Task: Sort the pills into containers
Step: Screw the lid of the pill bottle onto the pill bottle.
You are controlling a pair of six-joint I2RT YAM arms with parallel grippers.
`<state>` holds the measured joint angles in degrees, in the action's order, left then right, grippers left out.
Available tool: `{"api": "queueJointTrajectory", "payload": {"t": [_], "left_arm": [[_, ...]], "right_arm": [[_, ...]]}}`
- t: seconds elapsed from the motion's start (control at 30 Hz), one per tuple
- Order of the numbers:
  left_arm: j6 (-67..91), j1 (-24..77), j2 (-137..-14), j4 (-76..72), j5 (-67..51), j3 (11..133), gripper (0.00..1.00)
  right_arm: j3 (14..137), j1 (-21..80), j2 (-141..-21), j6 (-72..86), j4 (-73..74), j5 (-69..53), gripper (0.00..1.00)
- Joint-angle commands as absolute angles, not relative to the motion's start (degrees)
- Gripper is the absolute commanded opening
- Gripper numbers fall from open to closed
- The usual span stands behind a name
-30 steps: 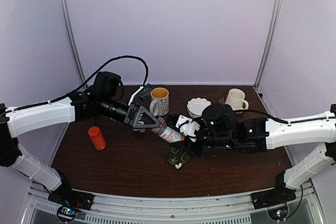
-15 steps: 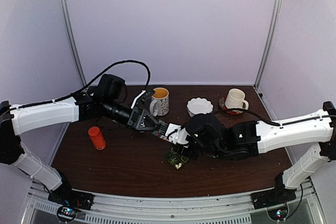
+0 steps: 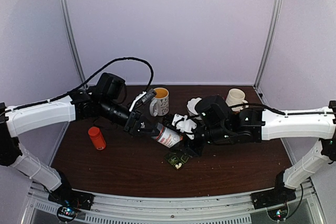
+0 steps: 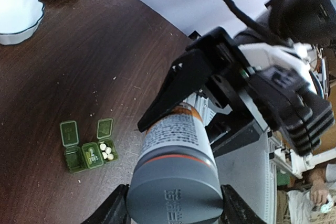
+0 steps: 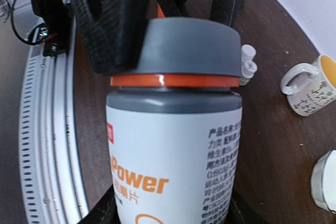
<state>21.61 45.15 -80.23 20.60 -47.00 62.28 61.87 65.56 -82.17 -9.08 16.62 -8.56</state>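
The left gripper (image 4: 176,205) is pinching the cap (image 5: 189,45) of the bottle (image 3: 167,135), and the right gripper (image 5: 170,211) is clamping its body. The bottle is hanging almost level, with its long axis running left to right and the cap leftward. The pill box (image 4: 89,150) is lying on the table (image 3: 105,166) just near of the bottle, closest to the right gripper, with two lids open and pills (image 4: 106,150) in one compartment.
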Motion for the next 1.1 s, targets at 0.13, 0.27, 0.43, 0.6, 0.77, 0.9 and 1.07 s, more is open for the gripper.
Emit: {"api": "queueJointTrajectory", "payload": {"t": [0.13, 0.27, 0.43, 0.6, 0.77, 0.9, 1.07], "left_arm": [[0.74, 50.39, -77.67, 23.82, -43.28, 63.19, 0.52], [-8.99, 50.75, -74.99, 23.29, -43.35, 62.14, 0.51], [-22.24, 51.40, -72.69, 27.45, -45.40, 62.78, 0.51], [-27.95, 51.59, -71.52, 28.95, -44.09, 62.47, 0.68], [-17.61, 51.46, -66.67, 16.50, -36.41, 56.48, 0.98], [-8.68, 51.22, -59.19, 7.89, -31.92, 50.31, 0.98], [6.96, 50.93, -52.30, 6.07, -19.85, 47.08, 0.98]], "right_arm": [[67.30, 58.45, -81.85, 6.53, 1.36, -46.17, 0.00], [67.40, 56.66, -83.14, 11.39, -1.37, -54.90, 0.00], [66.36, 56.03, -83.54, 15.35, -4.70, -59.41, 0.00], [65.83, 55.96, -83.03, 15.10, -4.00, -59.28, 0.00], [67.41, 55.99, -82.24, 7.39, 6.12, -53.00, 0.00], [68.37, 55.94, -81.59, 2.19, 12.19, -45.93, 0.00], [67.49, 56.06, -80.60, -0.51, 12.98, -39.98, 0.00]]}}
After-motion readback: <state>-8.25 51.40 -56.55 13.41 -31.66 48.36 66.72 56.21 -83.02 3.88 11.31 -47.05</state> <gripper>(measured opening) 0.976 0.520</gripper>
